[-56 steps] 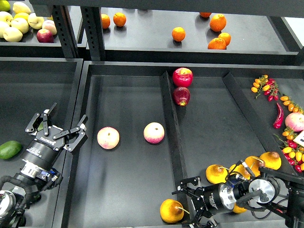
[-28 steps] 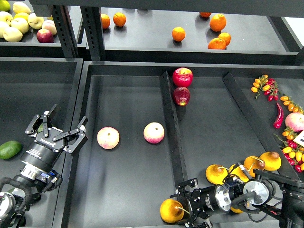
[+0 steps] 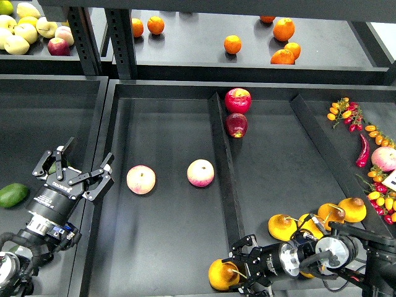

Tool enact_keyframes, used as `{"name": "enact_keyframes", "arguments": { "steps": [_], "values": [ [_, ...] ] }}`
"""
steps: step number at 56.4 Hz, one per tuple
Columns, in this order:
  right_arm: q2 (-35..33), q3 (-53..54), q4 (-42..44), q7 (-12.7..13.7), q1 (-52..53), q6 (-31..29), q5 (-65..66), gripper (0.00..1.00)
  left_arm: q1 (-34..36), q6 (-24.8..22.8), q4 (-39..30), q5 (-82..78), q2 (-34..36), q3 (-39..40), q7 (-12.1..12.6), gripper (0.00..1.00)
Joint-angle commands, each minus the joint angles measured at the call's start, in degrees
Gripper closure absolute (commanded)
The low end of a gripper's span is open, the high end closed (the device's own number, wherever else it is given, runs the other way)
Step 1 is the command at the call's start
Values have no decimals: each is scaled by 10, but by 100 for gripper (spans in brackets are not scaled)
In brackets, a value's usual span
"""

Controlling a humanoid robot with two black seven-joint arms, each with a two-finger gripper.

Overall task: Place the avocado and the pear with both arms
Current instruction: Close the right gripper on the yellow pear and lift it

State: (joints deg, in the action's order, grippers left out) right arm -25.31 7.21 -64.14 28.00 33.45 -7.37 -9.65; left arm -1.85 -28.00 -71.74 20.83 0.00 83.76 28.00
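Head view: right gripper (image 3: 240,270), fingers spread, brackets the pear (image 3: 222,275) at the tray's near edge, so centre before closing; left gripper (image 3: 74,167) hangs open, the avocado (image 3: 12,194) well apart at the far-left edge.

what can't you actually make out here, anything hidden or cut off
- Right gripper, head view: dark and end-on beside the pear; whether it touches the fruit is unclear.
- Avocado: its left end is cut off by the frame edge.
- Golden fruits at lower right: partly hidden behind the right arm.
- Orange on the top shelf: mostly hidden by the shelf frame.
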Motion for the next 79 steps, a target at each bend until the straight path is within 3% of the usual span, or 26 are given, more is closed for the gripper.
{"name": "enact_keyframes", "arguments": {
  "steps": [1,25,42,67,79],
  "values": [
    [0,1,-1,0,0,9,-1,52,0,0,0,0,0,0,0,1],
    [0,13,-5,0,-6,10,-7,67,-4,0,0,0,0,0,0,1],
    [0,17,-8,0,-9,10,-12,68,-4,0,1,-1,0,0,0,1],
    [-1,105,-15,0,-4,12,-15,68,-4,0,1,-1,0,-3,0,1],
    [-37,150,-50,0,-4,12,-15,68,-4,0,0,-8,0,-4,0,1]
  ]
}}
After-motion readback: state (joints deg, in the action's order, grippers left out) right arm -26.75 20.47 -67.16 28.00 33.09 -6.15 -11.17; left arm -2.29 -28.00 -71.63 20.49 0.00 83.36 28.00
